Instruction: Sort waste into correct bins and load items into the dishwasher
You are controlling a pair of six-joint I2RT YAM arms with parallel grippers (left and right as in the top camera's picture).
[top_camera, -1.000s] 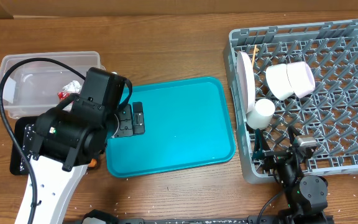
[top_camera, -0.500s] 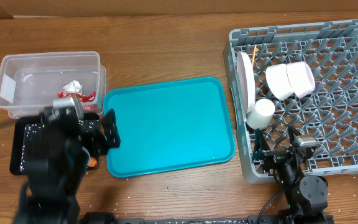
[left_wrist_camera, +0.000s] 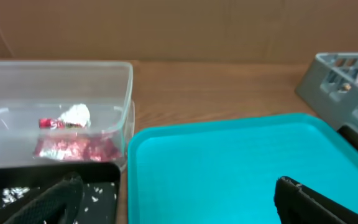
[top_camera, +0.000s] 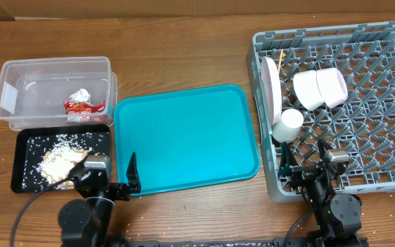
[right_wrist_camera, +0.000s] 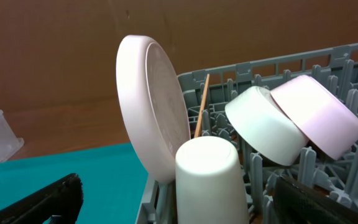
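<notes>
**A:** How is the left gripper?

**B:** Released, with its fingers spread wide and nothing between them. The teal tray lies straight ahead of it and below the gap.

**A:** And the waste?

**B:** Ahead and to its left is the clear tub, holding the red wrapper with the tissue ball just behind it. The black tray sits beside the gripper's left finger and holds the peanut shells.

**A:** The right gripper?

**B:** It is also slack and wide open, holding nothing. The cup stands mouth-down directly ahead in the dish rack. The plate is on edge just left of the cup. A chopstick pokes up behind the plate. Ahead to the right, a bowl and a second bowl lie tilted, one against the other.
</notes>
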